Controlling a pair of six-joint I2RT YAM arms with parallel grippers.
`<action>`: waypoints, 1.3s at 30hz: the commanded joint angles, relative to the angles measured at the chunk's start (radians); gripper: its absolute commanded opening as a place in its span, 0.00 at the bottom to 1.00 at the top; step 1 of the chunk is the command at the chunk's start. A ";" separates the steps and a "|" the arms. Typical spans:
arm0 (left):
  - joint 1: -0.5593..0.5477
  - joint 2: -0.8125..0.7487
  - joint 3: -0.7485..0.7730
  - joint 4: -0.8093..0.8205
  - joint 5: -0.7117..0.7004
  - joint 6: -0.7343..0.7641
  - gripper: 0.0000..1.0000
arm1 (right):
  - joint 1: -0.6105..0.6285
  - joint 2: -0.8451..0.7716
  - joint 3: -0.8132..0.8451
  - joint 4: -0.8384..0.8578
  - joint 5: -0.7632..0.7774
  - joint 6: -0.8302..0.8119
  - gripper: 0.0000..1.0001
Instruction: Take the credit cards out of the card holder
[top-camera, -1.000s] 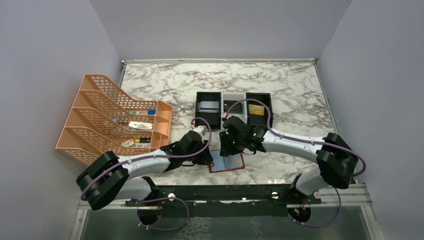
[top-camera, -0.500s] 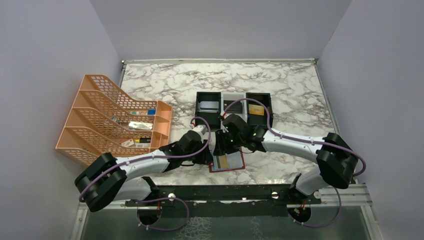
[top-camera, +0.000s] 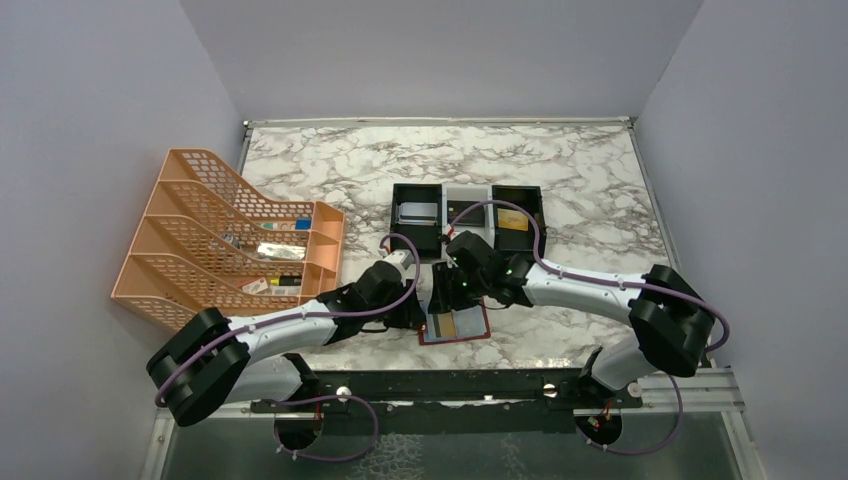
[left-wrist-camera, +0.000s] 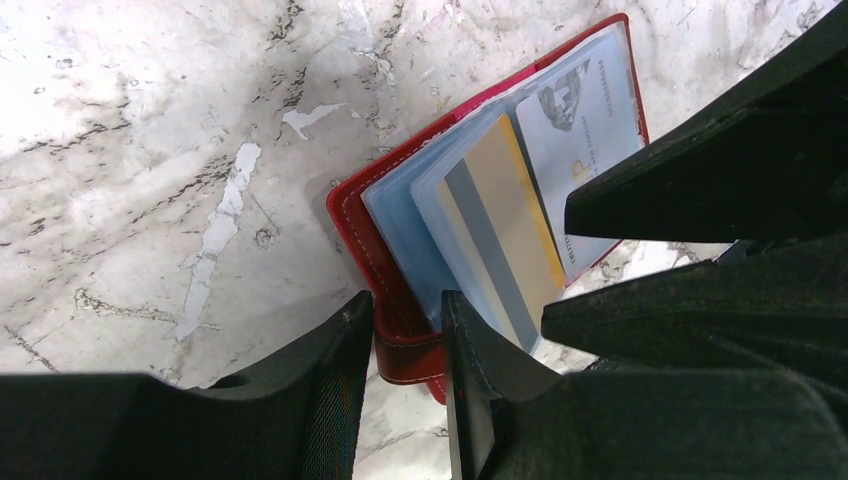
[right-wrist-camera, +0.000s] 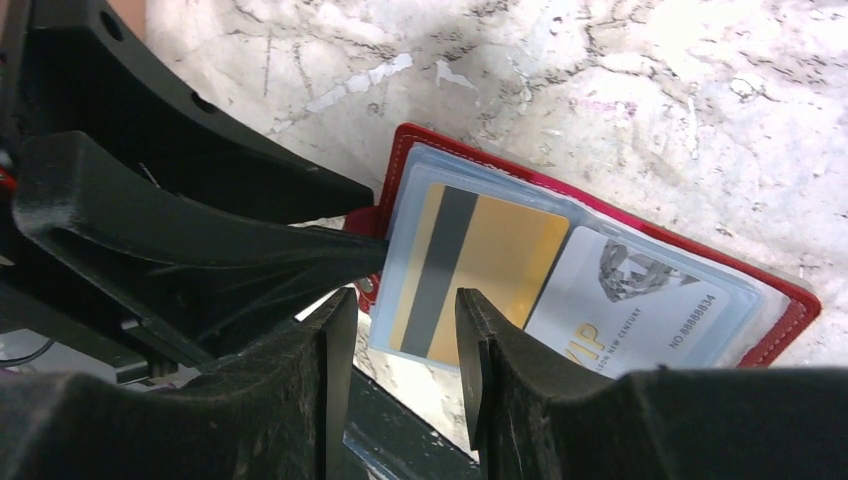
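The right gripper (right-wrist-camera: 398, 315) has shifted aside over the flat dark-red bifold card holder (left-wrist-camera: 352, 225) at the marble surface's (top-camera: 580, 180) near edge, baring a gold striped plastic credit card (right-wrist-camera: 490, 265) in its sleeve; its jaws stand apart, empty. The left gripper (left-wrist-camera: 405, 325) clamps the holder's red edge, so that card looks ready to pull

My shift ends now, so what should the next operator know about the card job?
Left tool: shut on the holder's red edge.
Right tool: open, over the gold card's end.
The gold card and the white card both sit inside the open holder.
Done: holder lies open.
Left: both cards to pull out.
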 joint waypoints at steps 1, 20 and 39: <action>-0.008 -0.019 0.011 -0.021 -0.013 0.001 0.34 | 0.006 -0.024 -0.022 0.004 0.081 0.013 0.42; -0.008 -0.146 0.093 -0.213 -0.094 0.001 0.50 | -0.092 -0.166 -0.264 0.248 -0.096 0.047 0.38; -0.011 -0.140 0.046 0.186 0.144 -0.409 0.57 | -0.273 -0.255 -0.458 0.583 -0.485 0.080 0.35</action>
